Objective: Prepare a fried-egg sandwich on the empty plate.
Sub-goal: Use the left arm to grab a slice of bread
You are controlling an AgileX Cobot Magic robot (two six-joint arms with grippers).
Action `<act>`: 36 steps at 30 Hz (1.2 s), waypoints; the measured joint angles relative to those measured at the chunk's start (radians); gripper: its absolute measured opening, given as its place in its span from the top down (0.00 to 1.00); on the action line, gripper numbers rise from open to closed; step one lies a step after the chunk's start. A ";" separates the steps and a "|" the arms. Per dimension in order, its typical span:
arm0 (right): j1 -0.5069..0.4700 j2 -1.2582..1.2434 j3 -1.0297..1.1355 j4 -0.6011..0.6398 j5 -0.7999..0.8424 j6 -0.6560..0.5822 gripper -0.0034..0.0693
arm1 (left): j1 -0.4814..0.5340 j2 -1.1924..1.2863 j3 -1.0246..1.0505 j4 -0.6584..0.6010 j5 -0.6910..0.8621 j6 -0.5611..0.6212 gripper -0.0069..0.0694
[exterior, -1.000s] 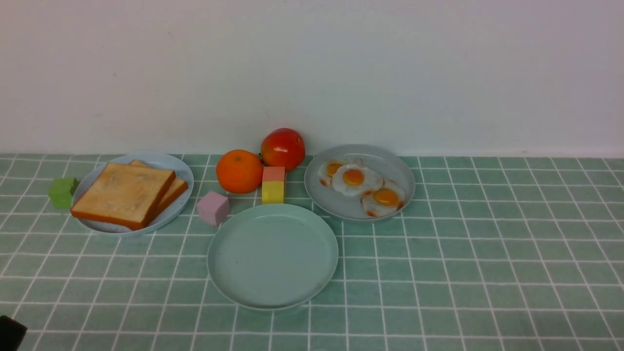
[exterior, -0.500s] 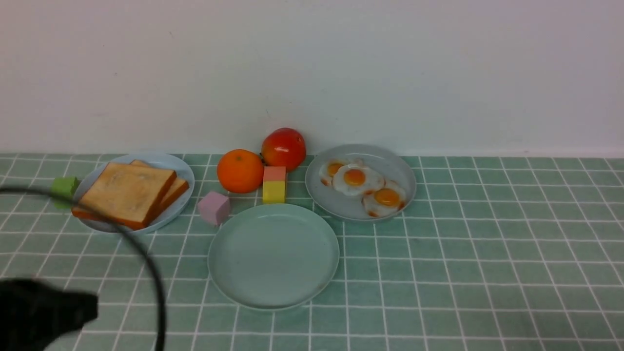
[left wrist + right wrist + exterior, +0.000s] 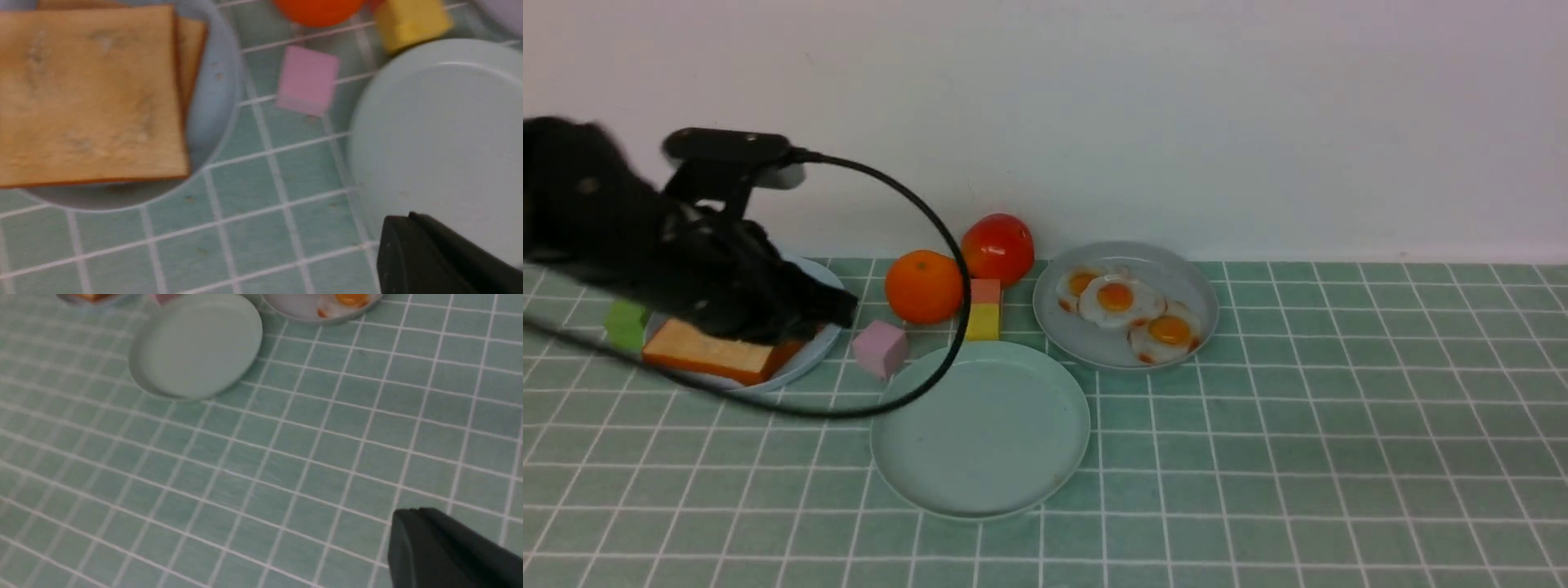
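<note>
Hovering over the toast slices (image 3: 86, 94), the left hand (image 3: 835, 309) is sitting closed and gripping nothing. The slices are lying stacked on the light-blue plate (image 3: 216, 102), beyond and to the left of the empty plate (image 3: 980, 429). That plate is lying bare on the worktop (image 3: 1339, 457), so the build is judged as not begun, with fetching the first slice as the step in hand. The right hand (image 3: 429, 547) is showing only in its own wrist view, closed and holding nothing, over bare worktop nearer the robot and right of the empty plate. The next move is calling for the left jaws to part, drop to the top slice's edge and lift that slice alone. Three fried eggs (image 3: 1116, 298) are lying overlapped on the grey plate (image 3: 1168, 265), just beyond and right of the empty plate. A pink cube (image 3: 880, 348) is sitting just beside the empty plate's far-left rim, between it and the toast, and is likely obstructing a low carry. An orange (image 3: 923, 286), a red fruit (image 3: 998, 247) and a yellow-and-pink block (image 3: 983, 320) are crowding the far side. A green cube (image 3: 625, 324) is lying further left, past the toast.
</note>
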 joint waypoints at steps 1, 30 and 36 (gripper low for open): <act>0.023 0.024 -0.023 -0.022 0.009 0.006 0.95 | 0.003 0.029 -0.027 0.050 0.011 -0.049 0.93; 0.179 0.100 -0.069 -0.094 -0.058 0.019 0.91 | 0.103 0.467 -0.241 0.286 -0.159 -0.150 0.46; 0.179 0.100 -0.069 -0.082 -0.072 0.019 0.91 | 0.103 0.478 -0.245 0.312 -0.161 -0.150 0.72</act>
